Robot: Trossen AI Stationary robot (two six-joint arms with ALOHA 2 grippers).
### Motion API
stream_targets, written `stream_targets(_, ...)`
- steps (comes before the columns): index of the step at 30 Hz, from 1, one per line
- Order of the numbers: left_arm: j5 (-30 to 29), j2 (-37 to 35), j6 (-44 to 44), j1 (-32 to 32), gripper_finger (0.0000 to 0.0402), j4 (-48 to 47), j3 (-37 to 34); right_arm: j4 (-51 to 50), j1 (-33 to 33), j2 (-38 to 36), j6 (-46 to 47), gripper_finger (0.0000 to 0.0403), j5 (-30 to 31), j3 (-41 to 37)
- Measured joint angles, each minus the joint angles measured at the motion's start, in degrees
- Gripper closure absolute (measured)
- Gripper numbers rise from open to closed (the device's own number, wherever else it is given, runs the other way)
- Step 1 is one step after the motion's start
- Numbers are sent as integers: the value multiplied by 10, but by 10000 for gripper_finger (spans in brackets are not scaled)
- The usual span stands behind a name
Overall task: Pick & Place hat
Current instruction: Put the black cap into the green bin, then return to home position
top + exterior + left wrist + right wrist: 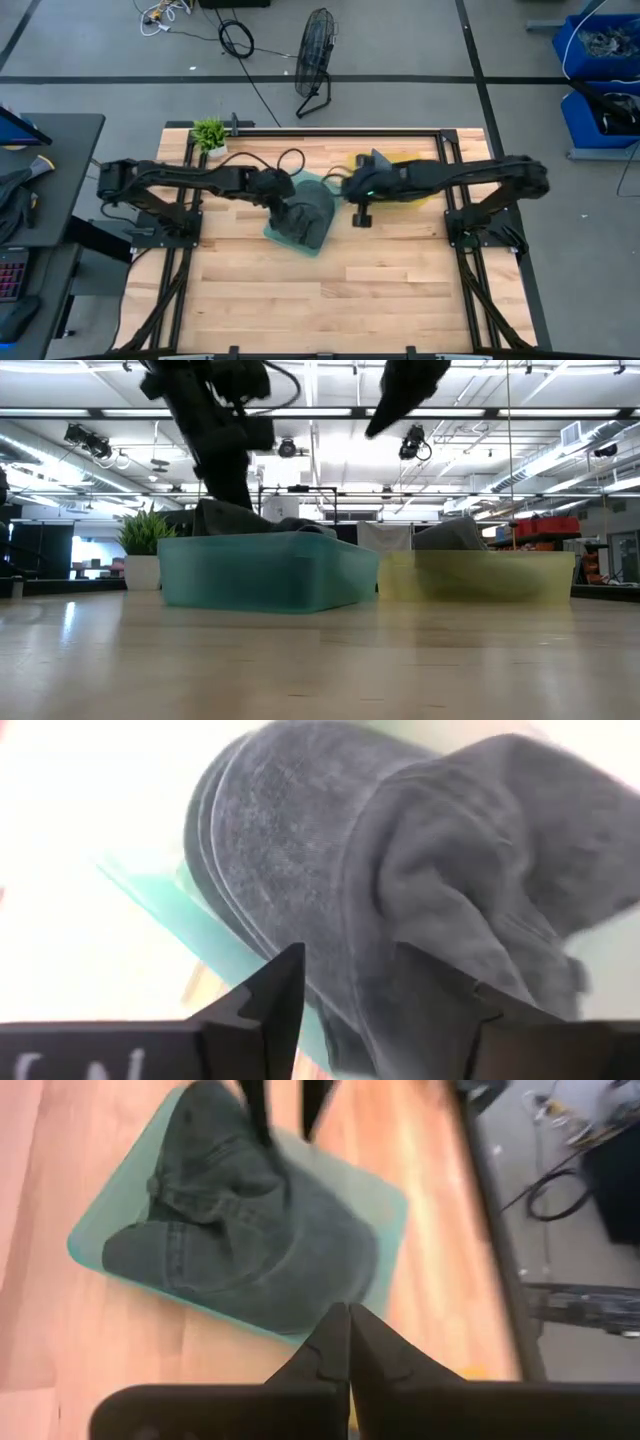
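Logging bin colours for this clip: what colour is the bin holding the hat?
Teal bin; it holds the dark grey hat, shown best in the right wrist view.

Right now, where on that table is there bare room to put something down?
The wooden table is bare on the near side of the teal bin. The far middle is crowded: the teal bin with the hat, the yellow bin and both arms.

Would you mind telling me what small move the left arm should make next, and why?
Probably finish opening the left gripper and lift it away from the grey hat: its open fingers straddle a fold of the hat, which lies in the teal bin.
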Motion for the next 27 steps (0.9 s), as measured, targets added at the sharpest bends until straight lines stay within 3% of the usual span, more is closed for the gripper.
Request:
stream_targets(7, -16, -142, -9, -8, 229, -54, 2, 7, 0, -111, -3, 402, 24, -28)
stream_targets(15, -212, -300, -34, -65, 236, -110, -10, 137, 0, -251, 31, 402, 33, -237)
stream_targets(21, -241, -419, -65, -98, 236, -54, -147, 272, 0, -366, 28, 402, 34, -409)
stream_targets(27, -272, -562, -105, -100, 236, -7, -262, 353, -1, -502, -7, 403, 34, -511)
